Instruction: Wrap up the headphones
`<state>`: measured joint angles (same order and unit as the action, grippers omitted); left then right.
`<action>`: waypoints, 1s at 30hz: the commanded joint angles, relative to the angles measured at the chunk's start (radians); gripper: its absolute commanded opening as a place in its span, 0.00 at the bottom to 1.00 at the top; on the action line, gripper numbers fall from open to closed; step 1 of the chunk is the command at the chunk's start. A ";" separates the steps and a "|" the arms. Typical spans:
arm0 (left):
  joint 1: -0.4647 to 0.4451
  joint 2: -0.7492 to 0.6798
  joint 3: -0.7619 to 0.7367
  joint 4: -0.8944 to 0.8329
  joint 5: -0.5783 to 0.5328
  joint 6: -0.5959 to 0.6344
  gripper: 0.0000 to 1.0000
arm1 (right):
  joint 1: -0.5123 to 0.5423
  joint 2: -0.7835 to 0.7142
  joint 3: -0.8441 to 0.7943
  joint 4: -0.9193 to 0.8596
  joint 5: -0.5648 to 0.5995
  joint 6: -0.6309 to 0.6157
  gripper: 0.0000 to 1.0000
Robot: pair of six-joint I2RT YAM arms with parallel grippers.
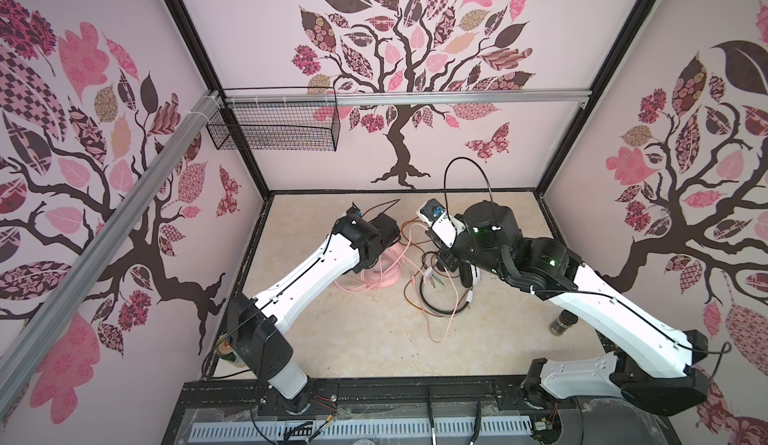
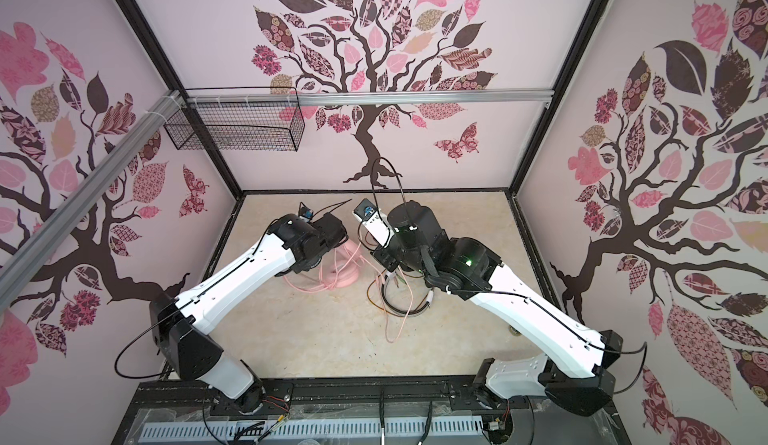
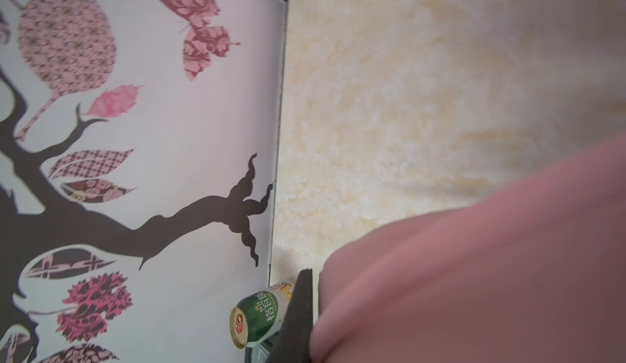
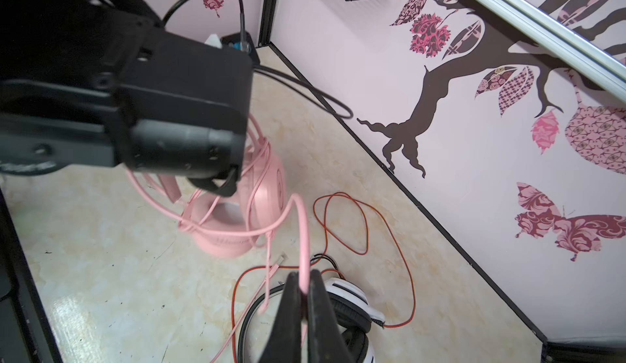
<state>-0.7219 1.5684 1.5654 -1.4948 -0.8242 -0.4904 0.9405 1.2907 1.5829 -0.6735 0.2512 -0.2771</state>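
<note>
I've got my right gripper (image 4: 304, 286) pressed together on the pink cable (image 4: 306, 236). It pinches a strand that arcs over from the pink headset (image 4: 233, 239), just off it on the side where the white-and-black headset (image 4: 345, 297) lies. My left gripper (image 4: 216, 183) sits directly over the pink headset, closed. In its wrist view a pink mass lies hard against the one dark finger (image 3: 298, 314) I can see, so I judge it's clamped on the band. The pink headset is held up off the table (image 4: 84, 242), one cup down and the other tipped up beside it. The band rises toward my left gripper, so I read its long axis as running up off the table, leaning rather than upright. Loose turns of cable already lie round it. My strand points from the cups out to the right gripper, and the slack tail trails away from the pink headset across the table. For this turn I want light, even tension: a firm pinch, a steady left hold, and the strand carried round the band between the cups, not over a cup edge where it would slide off. The orange-red cable (image 4: 366, 229) loops just beyond the pink headset, so I'd lift clear of it and avoid snagging both.
</note>
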 commanded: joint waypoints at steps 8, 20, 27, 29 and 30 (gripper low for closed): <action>-0.078 -0.224 -0.158 0.198 0.409 0.204 0.00 | -0.069 0.064 -0.022 0.149 -0.088 0.002 0.00; -0.106 -0.365 -0.179 0.223 0.545 0.195 0.00 | -0.166 0.151 -0.051 0.210 -0.215 0.058 0.00; -0.094 -0.337 -0.052 0.112 0.472 0.126 0.00 | -0.186 0.126 -0.217 0.338 -0.227 0.093 0.01; -0.060 -0.334 -0.010 0.093 0.479 0.109 0.00 | -0.211 0.118 -0.266 0.372 -0.320 0.114 0.10; -0.034 -0.335 0.004 0.087 0.492 0.106 0.00 | -0.214 0.112 -0.290 0.383 -0.346 0.116 0.18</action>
<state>-0.7994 1.2484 1.4738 -1.4136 -0.3447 -0.3225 0.7486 1.4204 1.3216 -0.3614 0.0002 -0.1947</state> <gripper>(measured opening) 0.071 0.163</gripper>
